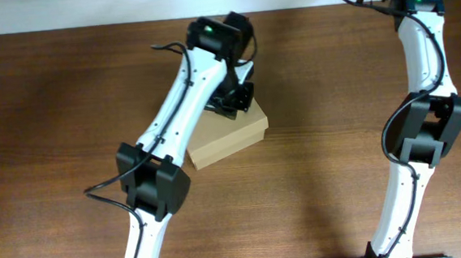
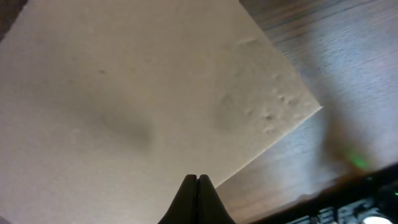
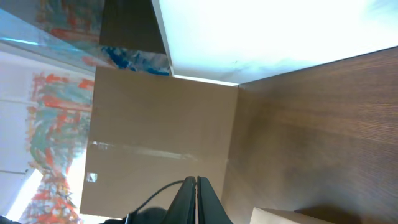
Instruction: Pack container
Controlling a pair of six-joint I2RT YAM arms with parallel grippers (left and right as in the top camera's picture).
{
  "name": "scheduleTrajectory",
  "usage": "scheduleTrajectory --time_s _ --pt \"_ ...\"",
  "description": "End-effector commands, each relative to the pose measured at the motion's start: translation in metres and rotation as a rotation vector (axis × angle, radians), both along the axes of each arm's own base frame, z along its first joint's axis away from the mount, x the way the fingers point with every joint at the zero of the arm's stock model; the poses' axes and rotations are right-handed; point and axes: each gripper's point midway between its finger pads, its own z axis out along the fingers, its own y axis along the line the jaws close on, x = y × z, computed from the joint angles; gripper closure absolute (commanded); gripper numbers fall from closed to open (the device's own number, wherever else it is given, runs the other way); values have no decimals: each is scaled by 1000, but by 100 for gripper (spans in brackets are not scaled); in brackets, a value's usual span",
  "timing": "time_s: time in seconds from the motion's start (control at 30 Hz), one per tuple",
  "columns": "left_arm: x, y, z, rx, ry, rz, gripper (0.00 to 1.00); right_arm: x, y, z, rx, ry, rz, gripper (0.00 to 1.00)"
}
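pressing the lid [image 2: 124, 93] flat looks the job: the left pincer [image 2: 197, 182], tips pressed together, sits over the cardboard box [image 1: 229, 139] at its twelve o'clock edge, mid-worktop [image 1: 49, 93]. push straight down, not sideways, lest it skid. the right pincer [image 3: 196, 182], also closed up, is on the move toward two o'clock.

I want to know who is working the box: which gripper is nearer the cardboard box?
Left. The left gripper, shut, is directly over the cardboard box, close above its lid. The right gripper, also shut, is well away to the box's right, not over it.
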Motion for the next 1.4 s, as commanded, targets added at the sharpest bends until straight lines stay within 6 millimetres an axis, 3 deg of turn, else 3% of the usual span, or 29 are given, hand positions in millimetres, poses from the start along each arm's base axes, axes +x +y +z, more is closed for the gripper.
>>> scheduleTrajectory --time_s 0.0,0.23,0.33,0.5,0.8,1.0,1.1,1.17,1.27,1.37 --pt "-4 2 12 49 -57 5 98 -13 -4 34 -11 -72 13 96" --pt "-3 7 26 65 -108 22 98 -17 0 43 -34 -170 44 96" --pt "-2 12 38 72 -145 24 98 -30 9 78 -69 -344 96 96" --pt "-2 16 49 75 -182 28 98 -62 26 155 -126 -640 116 96" --pt "-2 16 51 72 -185 29 98 -107 43 209 -183 -841 156 96" --pt "-2 17 51 73 -185 28 98 -129 49 239 -160 -834 138 96" --pt "-2 17 51 75 -186 28 98 -130 48 251 -106 -778 97 82" --pt "-2 17 51 75 -187 28 98 -128 47 258 -83 -778 70 65" --pt "-2 17 51 75 -186 28 98 -126 47 264 -54 -777 41 51" --pt "-2 17 51 75 -186 28 98 -126 48 267 -37 -776 31 46"
